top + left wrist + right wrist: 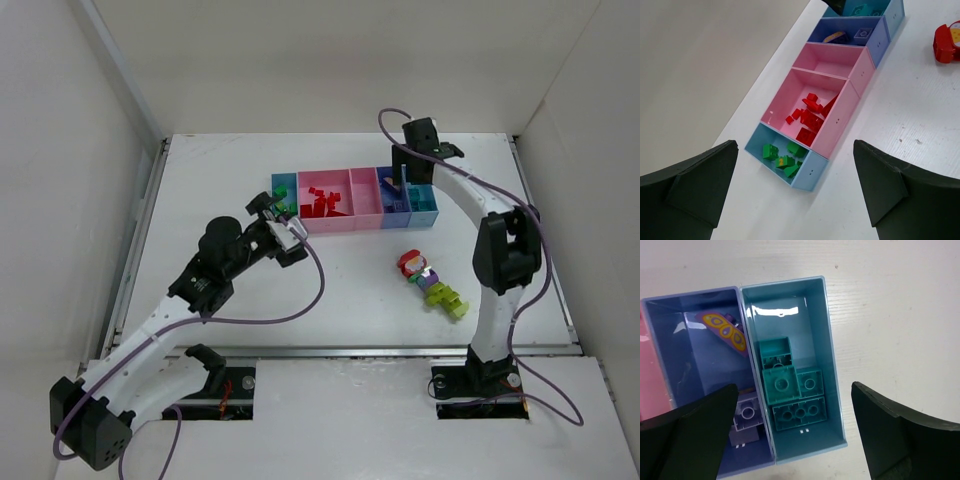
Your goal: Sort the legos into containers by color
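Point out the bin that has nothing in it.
The narrower pink bin, between the wide pink bin holding red bricks and the purple-blue bin. All four others hold pieces.

Glossy, light-catching plastic bins (785,310); smooth, studded plastic bricks (782,385) inside; matt, faintly grained white table (890,315) beneath.

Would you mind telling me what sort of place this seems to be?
Probably a robotics lab test cell: the left arm and right arm are bolted at the edge of a white table, plain white walls close it in, and a row of containers holds legos sorted by color.
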Tool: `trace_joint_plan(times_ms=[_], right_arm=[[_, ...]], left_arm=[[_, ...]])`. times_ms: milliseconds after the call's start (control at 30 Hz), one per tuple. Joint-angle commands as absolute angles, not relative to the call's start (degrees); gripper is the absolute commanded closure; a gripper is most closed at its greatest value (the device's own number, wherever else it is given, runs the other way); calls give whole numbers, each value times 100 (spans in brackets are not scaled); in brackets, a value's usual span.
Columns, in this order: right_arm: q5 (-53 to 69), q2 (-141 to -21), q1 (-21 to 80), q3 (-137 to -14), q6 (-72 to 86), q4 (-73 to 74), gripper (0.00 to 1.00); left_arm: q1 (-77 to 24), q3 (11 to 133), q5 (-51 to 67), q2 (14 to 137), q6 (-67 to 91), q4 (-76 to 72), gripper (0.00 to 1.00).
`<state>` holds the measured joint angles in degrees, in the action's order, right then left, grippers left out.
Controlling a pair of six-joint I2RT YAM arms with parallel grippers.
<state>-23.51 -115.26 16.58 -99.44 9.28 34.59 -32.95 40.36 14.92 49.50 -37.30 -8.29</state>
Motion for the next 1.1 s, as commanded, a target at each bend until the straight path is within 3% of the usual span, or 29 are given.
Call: trace_joint_plan(times_ms=[0,233,433,767,1067], right_arm=[[-2093,-10707,1688,-9994,774,3454,0],[156,-10020,1688,-8668,70,4621,0],[-456,-10151,2540,-8086,-9,5211,0],[-1230,-10450,2540,-7805,79,5651,0],[-1047,-10643,2593,-7541,141,5582,0]], left_arm=[[-3296,3956,1459,4764,-3586,-1107,0],[-3296,3771,1292,4650,-3270,-1344,0],[-3296,3657,1423,4597,-3164,-1458,0],[-3735,3402,1134,4149,-3164,-1301,0],[-3735,3287,1134,4025,-3111,-1423,0]])
